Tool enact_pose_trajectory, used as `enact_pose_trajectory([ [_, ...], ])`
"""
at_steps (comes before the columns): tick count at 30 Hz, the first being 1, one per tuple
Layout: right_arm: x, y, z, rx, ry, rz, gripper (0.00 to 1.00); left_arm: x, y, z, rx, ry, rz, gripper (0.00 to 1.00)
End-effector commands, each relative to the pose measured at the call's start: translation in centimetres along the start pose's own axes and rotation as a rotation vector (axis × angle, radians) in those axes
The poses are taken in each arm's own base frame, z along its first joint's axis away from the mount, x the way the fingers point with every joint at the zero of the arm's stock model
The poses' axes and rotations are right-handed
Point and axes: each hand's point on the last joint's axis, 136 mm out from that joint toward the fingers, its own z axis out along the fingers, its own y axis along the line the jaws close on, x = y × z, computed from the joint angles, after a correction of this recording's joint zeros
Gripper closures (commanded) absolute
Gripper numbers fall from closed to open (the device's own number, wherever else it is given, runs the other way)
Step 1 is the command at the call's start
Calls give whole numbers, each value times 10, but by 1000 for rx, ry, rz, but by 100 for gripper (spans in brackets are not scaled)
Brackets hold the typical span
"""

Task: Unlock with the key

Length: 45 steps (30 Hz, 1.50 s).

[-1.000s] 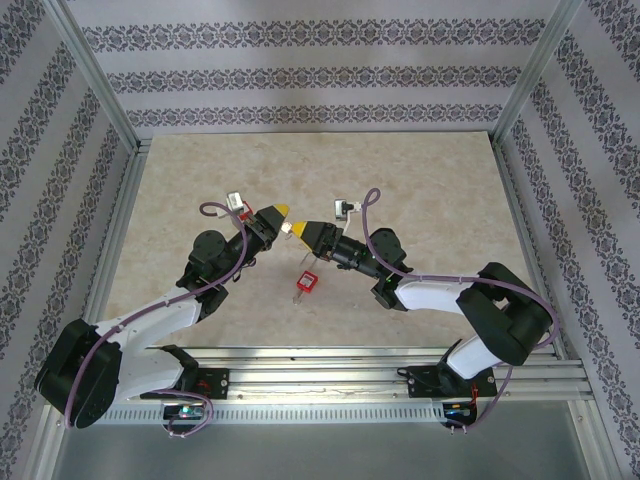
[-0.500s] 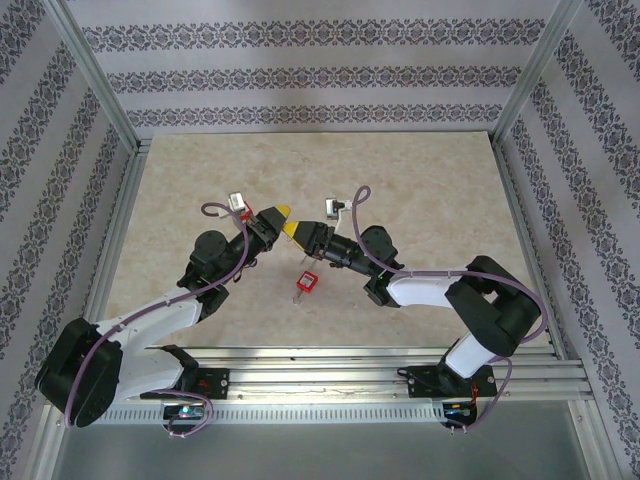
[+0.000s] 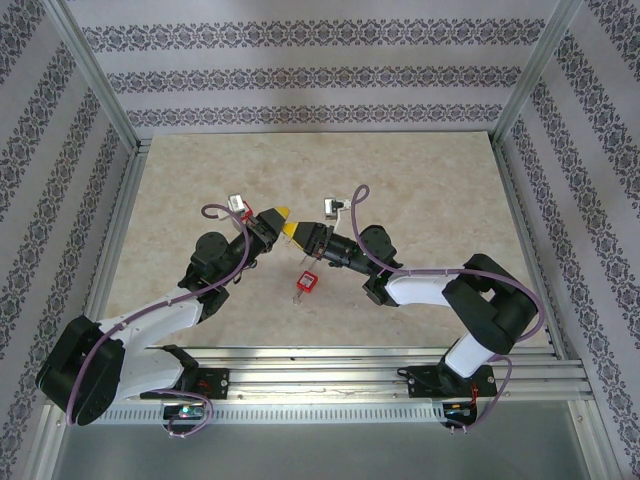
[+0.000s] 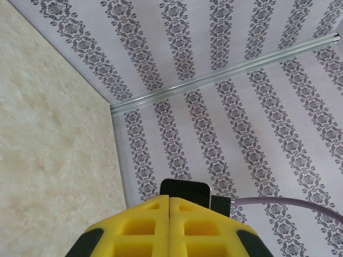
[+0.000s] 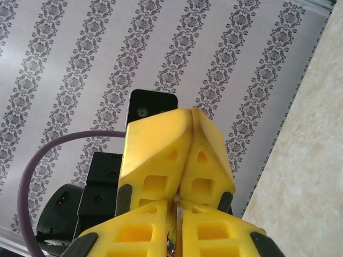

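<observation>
Top external view, yellow-fingered left claw [image 3: 281, 213] shut, right claw [image 3: 293, 230] pinching thin metal sliver [image 5: 176, 212], tips close together mid-frame, small red padlock [image 3: 307, 281] below, beige marbled tabletop [image 3: 430, 180] open around.

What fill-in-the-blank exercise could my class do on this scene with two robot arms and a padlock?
The padlock lying on the table is ___.
The left gripper and the right gripper meet tip to tip, and both are coloured ___ at the tip.
The jaws of both grippers are ___.
Missing words: red; yellow; shut.
</observation>
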Motion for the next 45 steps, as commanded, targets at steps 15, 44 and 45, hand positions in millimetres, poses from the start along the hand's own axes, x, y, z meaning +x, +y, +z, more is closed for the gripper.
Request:
enact_pose_trajectory([
  [15,8,19,-2,-13,51,-51,100,-10,6,-18,-101,-40,74,21],
  [44,-10,-20,-145,878,138,-554,100,-124,216,-46,-1272,417,461,10],
  [45,-8,-23,-146,881,141,-552,100,-125,223,-41,-1283,429,437,11],
])
